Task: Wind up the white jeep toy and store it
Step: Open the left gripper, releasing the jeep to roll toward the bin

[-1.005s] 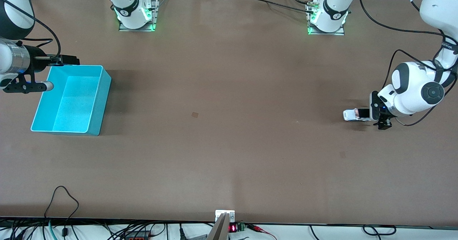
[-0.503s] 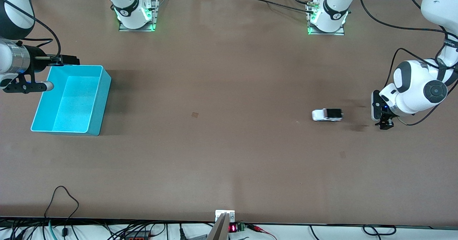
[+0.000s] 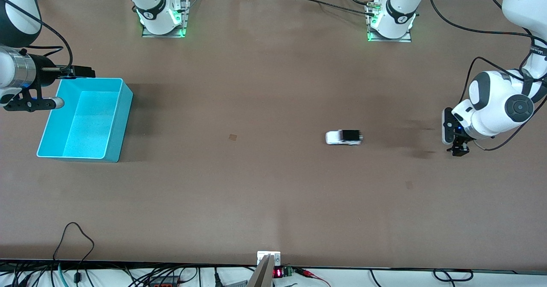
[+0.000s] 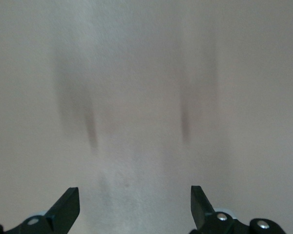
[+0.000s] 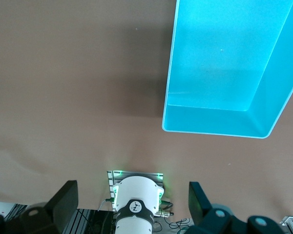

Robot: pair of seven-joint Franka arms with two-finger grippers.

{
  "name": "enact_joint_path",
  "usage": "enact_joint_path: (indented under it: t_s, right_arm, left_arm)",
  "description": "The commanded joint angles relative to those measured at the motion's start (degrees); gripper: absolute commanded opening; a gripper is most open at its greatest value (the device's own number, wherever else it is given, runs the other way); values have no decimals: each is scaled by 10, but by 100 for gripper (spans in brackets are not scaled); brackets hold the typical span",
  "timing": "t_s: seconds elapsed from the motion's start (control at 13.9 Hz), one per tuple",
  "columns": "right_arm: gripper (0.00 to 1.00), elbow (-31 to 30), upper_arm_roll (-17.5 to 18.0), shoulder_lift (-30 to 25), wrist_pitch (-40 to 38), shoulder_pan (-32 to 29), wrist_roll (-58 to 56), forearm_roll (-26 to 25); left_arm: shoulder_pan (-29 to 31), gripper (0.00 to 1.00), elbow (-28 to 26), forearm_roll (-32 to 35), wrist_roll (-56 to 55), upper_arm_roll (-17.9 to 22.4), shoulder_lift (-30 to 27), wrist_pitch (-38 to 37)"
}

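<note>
The white jeep toy (image 3: 344, 137), black roof panel up, stands alone on the brown table, well away from my left gripper (image 3: 452, 138) toward the right arm's end. That gripper sits low over the table at the left arm's end, open, and the left wrist view shows only bare table between its fingers (image 4: 135, 195). My right gripper (image 3: 77, 87) waits open high above the turquoise bin (image 3: 124, 107), well over the bin's rim. The right wrist view shows the bin's empty inside (image 5: 210, 122) past its open fingers (image 5: 133, 190). Neither wrist view shows the jeep.
The two arm bases (image 3: 160, 15) (image 3: 391, 19) stand at the table's edge farthest from the front camera. A small dark mark (image 3: 232, 137) lies between the jeep and the bin. Cables (image 3: 77, 240) run along the edge nearest the front camera.
The jeep has rolled from between the left gripper's fingers across the table toward the bin. The left gripper has barely shifted; the right arm has not moved.
</note>
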Motion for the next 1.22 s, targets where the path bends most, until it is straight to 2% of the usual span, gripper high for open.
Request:
enact_joint_path:
  t_s: [0.0,0.29,0.57,1.15]
  right_arm:
    - [100,3,1,-1,-8,-1,-8,5]
    - [100,3,1,-1,-8,-1,-8,4]
    - [100,3,1,-1,-8,-1,-8,5]
    - [100,3,1,-1,-8,-1,-8,4]
  left_arm:
    - [-1,100,2,0,3,-23,-32,-36]
    - [-48,100,42,-59,1,-27,-56,-99]
    - [-87,100,61,-170,-15,-26,-74,-100]
    - [-133,100,87,-186,-272,-26,-99,-100]
